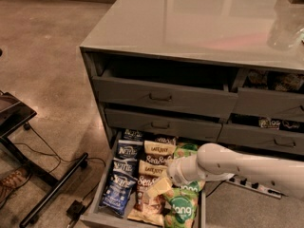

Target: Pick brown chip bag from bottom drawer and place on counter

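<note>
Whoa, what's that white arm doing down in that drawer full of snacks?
A robot arm reaches into the open bottom drawer, its gripper right over a brown chip bag in the middle row, between blue Kettle bags and green dang bags. No bag looks lifted yet; none shows on the counter.

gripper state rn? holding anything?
Gripper: low in the bottom drawer, over the brown chip bag. Open, closed or holding: cannot be told.
</note>
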You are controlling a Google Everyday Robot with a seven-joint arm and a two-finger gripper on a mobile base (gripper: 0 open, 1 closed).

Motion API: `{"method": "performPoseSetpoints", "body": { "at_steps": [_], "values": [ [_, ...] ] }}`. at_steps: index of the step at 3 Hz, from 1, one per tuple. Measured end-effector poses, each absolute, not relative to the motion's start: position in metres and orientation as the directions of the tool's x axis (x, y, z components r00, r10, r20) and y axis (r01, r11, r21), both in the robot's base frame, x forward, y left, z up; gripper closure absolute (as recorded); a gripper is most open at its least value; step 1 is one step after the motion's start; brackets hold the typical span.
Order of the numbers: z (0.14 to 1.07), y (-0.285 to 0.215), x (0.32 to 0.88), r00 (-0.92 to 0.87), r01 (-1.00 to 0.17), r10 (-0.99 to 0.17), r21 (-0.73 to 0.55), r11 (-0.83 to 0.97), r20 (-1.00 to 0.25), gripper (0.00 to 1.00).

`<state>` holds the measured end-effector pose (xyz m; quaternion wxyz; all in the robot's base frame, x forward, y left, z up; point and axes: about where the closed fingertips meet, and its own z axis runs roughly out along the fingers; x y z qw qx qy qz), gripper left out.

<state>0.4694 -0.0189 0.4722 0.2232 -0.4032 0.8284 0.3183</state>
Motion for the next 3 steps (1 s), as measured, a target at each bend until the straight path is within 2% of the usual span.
{"method": "performPoseSetpoints", "body": {
  "at_steps": [1, 2, 3],
  "values": [
    [0.465, -0.015, 0.470, -0.582, -0.805, -0.515, 0.359, 0.471, -0.629, 0.00],
    [0.409, 0.000, 0.471, -0.641, -0.761, -0.492, 0.400, 0.511, -0.589, 0.00],
    [0.333, 0.012, 0.479, -0.740, -0.654, -0.399, 0.439, 0.616, -0.542, 0.00]
  ]
}}
